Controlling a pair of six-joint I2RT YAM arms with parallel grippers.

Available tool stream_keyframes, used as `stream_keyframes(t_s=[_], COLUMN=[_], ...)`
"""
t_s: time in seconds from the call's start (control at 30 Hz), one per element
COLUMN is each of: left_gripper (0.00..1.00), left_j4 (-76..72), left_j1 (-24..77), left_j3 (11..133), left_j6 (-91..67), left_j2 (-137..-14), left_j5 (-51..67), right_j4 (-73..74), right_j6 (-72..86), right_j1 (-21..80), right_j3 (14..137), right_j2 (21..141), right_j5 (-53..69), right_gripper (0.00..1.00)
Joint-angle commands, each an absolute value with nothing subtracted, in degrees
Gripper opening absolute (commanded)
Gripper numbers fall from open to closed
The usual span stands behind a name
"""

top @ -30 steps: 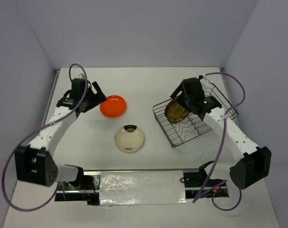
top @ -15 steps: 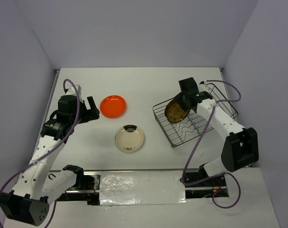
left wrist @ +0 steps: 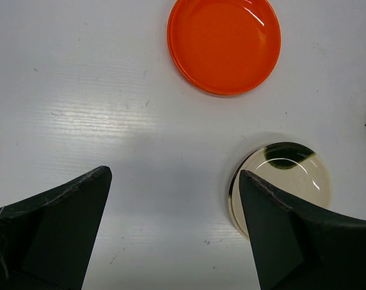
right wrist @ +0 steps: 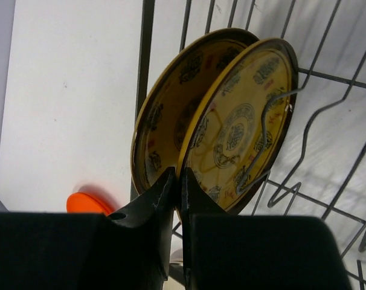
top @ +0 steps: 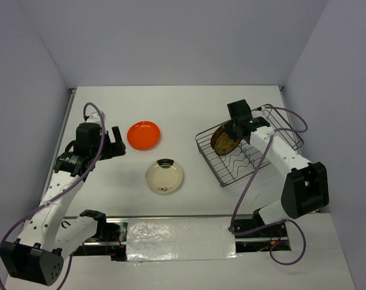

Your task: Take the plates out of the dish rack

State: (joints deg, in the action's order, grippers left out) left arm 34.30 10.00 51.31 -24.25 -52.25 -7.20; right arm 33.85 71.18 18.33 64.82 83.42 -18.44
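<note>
1. Between the tips of my right claw [right wrist: 177,178] sits the upper rim of the patterned plate [right wrist: 243,133]. The fingers are pinched nearly together on it.
2. It stands on edge in the dish rack [right wrist: 148,48], with a divider wire [right wrist: 264,130] crossing its face. A second patterned face [right wrist: 165,115] stands just behind; I cannot tell if that is another plate.
3. I judge this late unloading. Next, lift straight out clear of the wires, then swing toward the rack's 9 o'clock.
4. My left claw [left wrist: 175,174] hangs open over the table [left wrist: 80,90], with the orange plate [left wrist: 224,43] at 12 o'clock and the cream plate [left wrist: 285,187] at 3.
</note>
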Motion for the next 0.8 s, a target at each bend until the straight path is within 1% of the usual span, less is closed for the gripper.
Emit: stream_keyframes(t_s=[0.0,0.13,0.3,0.33,0.4,0.43,0.47,0.5,0.53,0.57,0.6,0.63,0.67,0.73,0.77], left_gripper=[0.99,1.0,0.99,1.0,1.0,1.0,0.99,1.0,1.0,0.99,0.99,1.0,0.99,0.99,0.98], left_j4=[32.34,32.34,34.18,34.1,33.05,32.35,31.82,30.69,29.63,28.66,26.3,24.71,20.78,17.42,16.27], left_j1=[9.76,9.76,9.76,9.76,9.76,9.67,9.75,9.67,9.75,9.76,9.67,9.75,9.76,9.84,9.93], left_j3=[52.03,54.49,62.92,65.37,67.49,68.98,69.78,70.48,71.45,71.8,71.98,71.81,70.85,69.53,68.83], left_j6=[-24.08,-25.92,-31.89,-34.51,-37.86,-41.36,-43.48,-45.51,-49.01,-50.96,-52.72,-56.3,-59.82,-63.0,-63.97], left_j2=[-51.94,-52.47,-53.52,-53.61,-54.05,-54.31,-54.58,-55.45,-55.72,-56.33,-57.21,-57.65,-58.35,-58.88,-59.41], left_j5=[-6.25,-4.57,-2.47,-1.16,0.6,4.18,5.87,7.8,12.52,14.74,16.85,19.05,23.68,27.23,29.68], right_j4=[35.25,36.21,33.58,30.79,25.69,25.06,24.7,26.18,28.19,31.0,36.42,39.26,43.99,46.57,46.06], right_j6=[73.04,73.13,68.39,66.12,56.81,53.21,42.82,36.1,24.81,19.39,13.51,8.14,-1.31,-11.98,-13.87], right_j1=[17.84,17.84,18.46,18.54,19.42,19.95,20.65,23.18,25.2,27.75,34.39,37.93,44.93,51.82,54.81], right_j3=[64.95,67.67,70.75,71.01,71.45,72.15,74.86,76.54,80.82,82.86,84.62,86.9,86.84,84.57,82.98], right_j2=[79.64,76.12,68.74,67.51,64.43,63.9,63.98,64.77,65.73,67.05,69.93,71.35,73.46,74.26,74.27], right_j5=[-19.43,-18.2,-14.6,-13.37,-9.07,-7.83,-6.43,-3.02,-2.21,-2.55,-4.64,-6.49,-10.68,-13.08,-15.79], right_gripper=[0.1,0.09,0.0,0.0,0.0,0.0,0.0,0.0,0.0,0.0,0.0,0.0,0.0,0.0,0.0])
